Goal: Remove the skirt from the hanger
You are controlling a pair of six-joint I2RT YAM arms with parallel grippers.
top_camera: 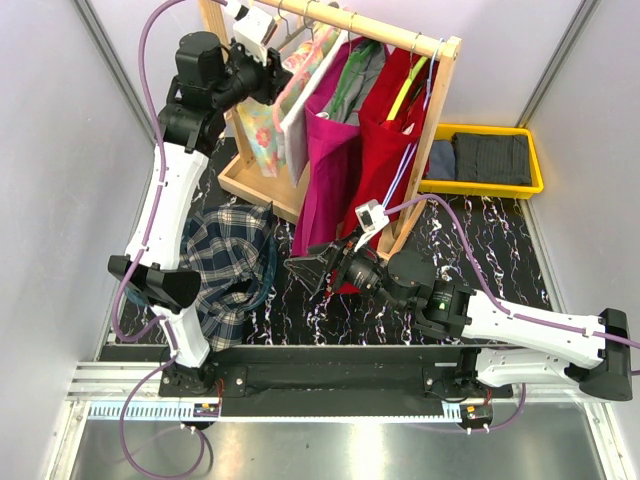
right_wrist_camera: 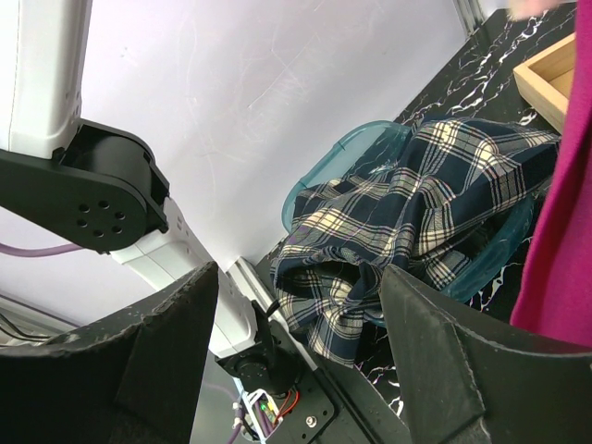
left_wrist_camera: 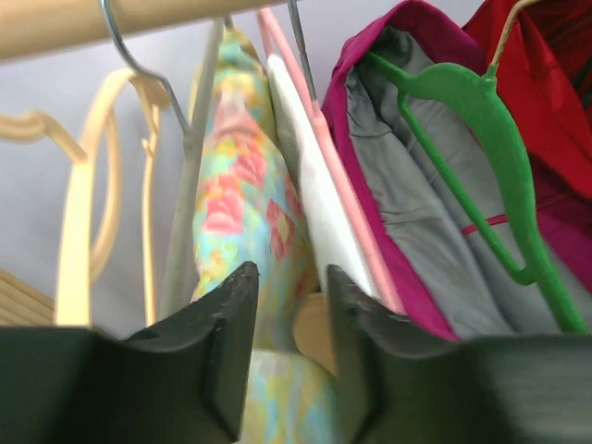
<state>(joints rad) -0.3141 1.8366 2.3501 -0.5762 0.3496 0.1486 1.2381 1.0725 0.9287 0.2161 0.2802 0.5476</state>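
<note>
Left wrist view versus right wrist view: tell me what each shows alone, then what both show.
Left wrist only: the wooden rail, a floral garment, a green hanger and the left claw, jaws slightly apart before the floral cloth. Right wrist only: a plaid garment heaped in a teal bin, the marbled table and the right claw, wide open. Both: the magenta garment and a pale wall.

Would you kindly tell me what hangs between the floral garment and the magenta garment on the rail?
A pink-edged white garment hangs between the floral garment and the magenta garment, pressed close to both. The left wrist view shows it most clearly.
</note>
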